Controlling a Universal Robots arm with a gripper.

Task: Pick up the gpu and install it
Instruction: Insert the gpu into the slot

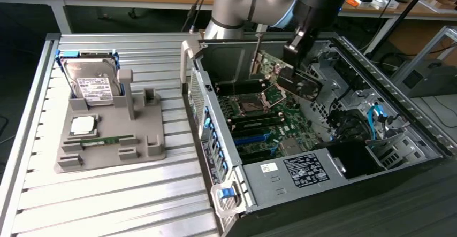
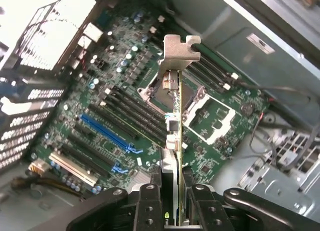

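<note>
The gpu point(image 1: 289, 76) is a green circuit card with a black fan on one face. It hangs tilted above the motherboard point(image 1: 260, 122) inside the open computer case point(image 1: 236, 194). My gripper point(image 1: 294, 47) comes down from above and is shut on the card's upper edge. In the wrist view the gpu point(image 2: 176, 116) is seen edge-on, its silvery end bracket point(image 2: 178, 48) pointing away. The gripper point(image 2: 173, 203) fingers point(image 2: 148, 206) clamp it from both sides. Under it lie the motherboard point(image 2: 95, 76), its CPU socket point(image 2: 210, 116) and the blue slots point(image 2: 105, 132). The card is clear of the slots.
A grey fixture tray point(image 1: 146, 146) sits on the slatted table at the exterior view's left. It carries a silver hard drive point(image 1: 94, 84), a CPU point(image 1: 82, 123) and a green memory stick point(image 1: 107, 139). Case walls, a drive cage point(image 1: 343, 87), cables point(image 1: 376, 120) and the power supply point(image 1: 303, 170) surround the board.
</note>
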